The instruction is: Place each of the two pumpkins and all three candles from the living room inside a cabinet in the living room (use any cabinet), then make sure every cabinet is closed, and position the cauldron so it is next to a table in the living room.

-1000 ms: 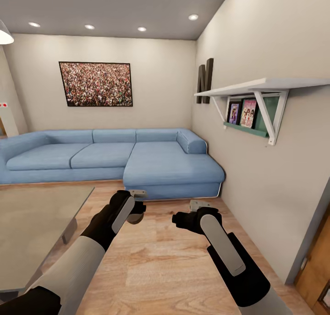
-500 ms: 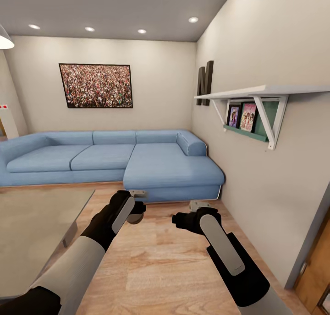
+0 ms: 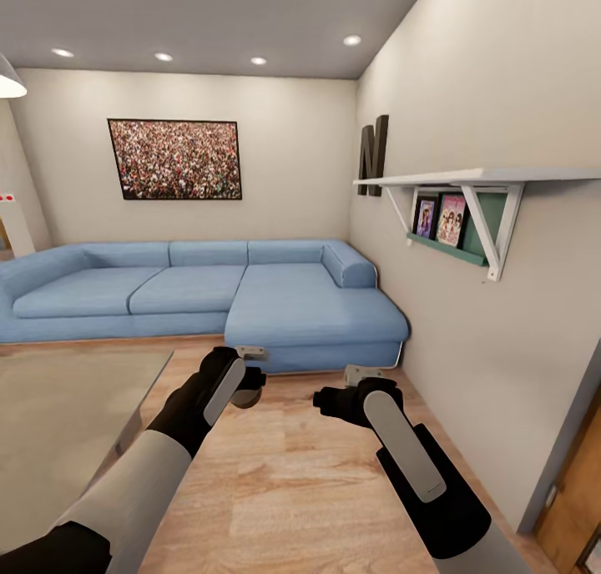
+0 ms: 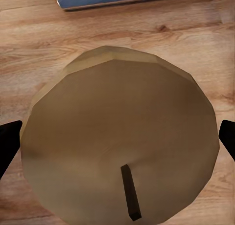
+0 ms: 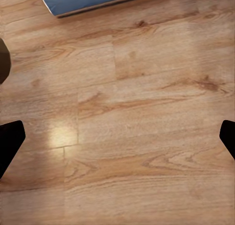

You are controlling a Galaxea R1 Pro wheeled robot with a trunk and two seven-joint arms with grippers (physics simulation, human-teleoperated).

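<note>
Because the whole head view has shifted a little while both arms keep their place in it, I judge that the robot is rising and not handling. The left pincer (image 3: 249,379) pinches a stubby pale brownish-cream candle (image 4: 117,137) above the light wood floor (image 5: 147,87), near the blue corner sofa (image 3: 309,307). The right pincer (image 3: 338,400) is spread, with nothing between its fingers. The candle has yet to go into a cabinet.

One candle (image 4: 120,141), one sofa (image 3: 209,294)

View: camera rising straight up slightly.
Long blue corner sofa (image 3: 250,294): sits lower in frame.
White wall shelf (image 3: 476,178): lower too.
Glass-topped low table (image 3: 58,399): sliding downward, less showing.
</note>
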